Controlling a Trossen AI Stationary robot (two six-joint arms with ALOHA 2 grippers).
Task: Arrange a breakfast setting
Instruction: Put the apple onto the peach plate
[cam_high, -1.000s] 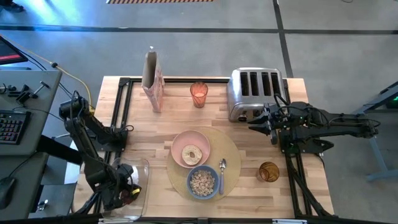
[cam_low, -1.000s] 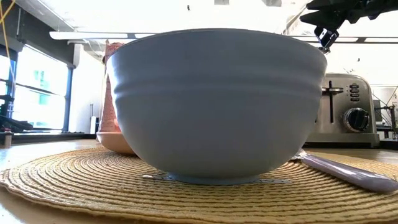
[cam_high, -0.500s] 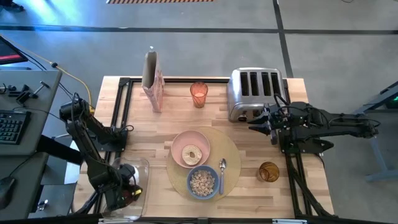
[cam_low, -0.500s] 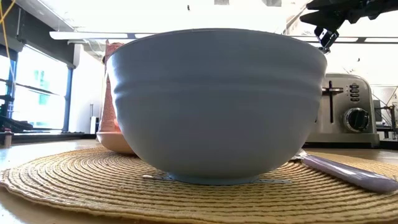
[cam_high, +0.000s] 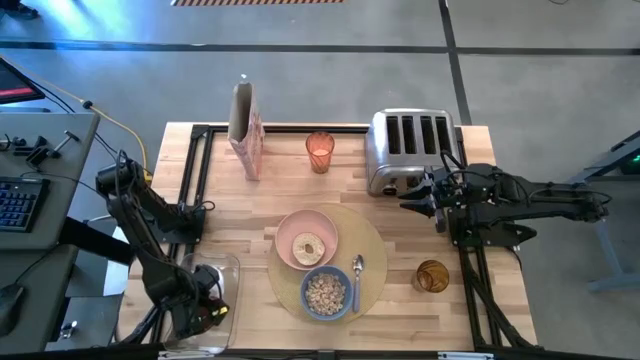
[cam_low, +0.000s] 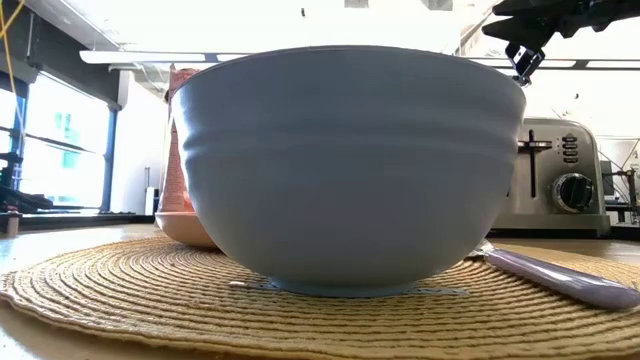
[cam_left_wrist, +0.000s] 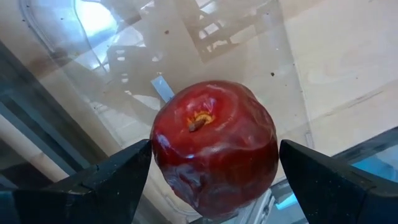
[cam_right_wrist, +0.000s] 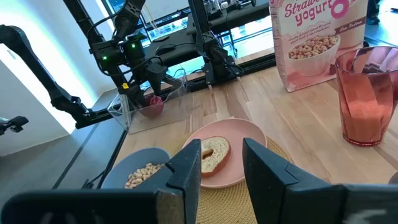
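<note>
The red apple (cam_left_wrist: 214, 146) sits inside the clear rectangular plastic container (cam_high: 228, 275) at the near left corner of the wooden worktop (cam_high: 255, 205), well apart from the round tan woven placemat (cam_high: 375, 250). The left gripper (cam_high: 205, 305) reaches down into that container with its fingers (cam_left_wrist: 106, 177) spread wide on either side of the apple, not yet pressing its skin as far as I can see.

The danger, to my eye, is the apple's roundness: if the fingers close off-centre, it may squirt out and roll against the container wall. The wall itself stands close, so a lift that drifts sideways could catch the rim and drag the container along the worktop.

On the placemat the pink round plate (cam_high: 307, 238) carries a bagel half (cam_high: 308, 246). The smaller blue bowl (cam_high: 326, 293) of cereal (cam_high: 325, 291) lies just beside the plate, with the metal spoon (cam_high: 357, 272) next to it. The amber glass (cam_high: 433, 276) stands off the placemat on the side away from the container.

The left arm folds down steeply over the container, wrist pointing almost straight down. The right gripper (cam_high: 410, 205) hovers level near the chrome four-slot toaster (cam_high: 408, 150), beyond the placemat, fingers (cam_right_wrist: 186, 168) slightly parted and holding nothing.
</note>
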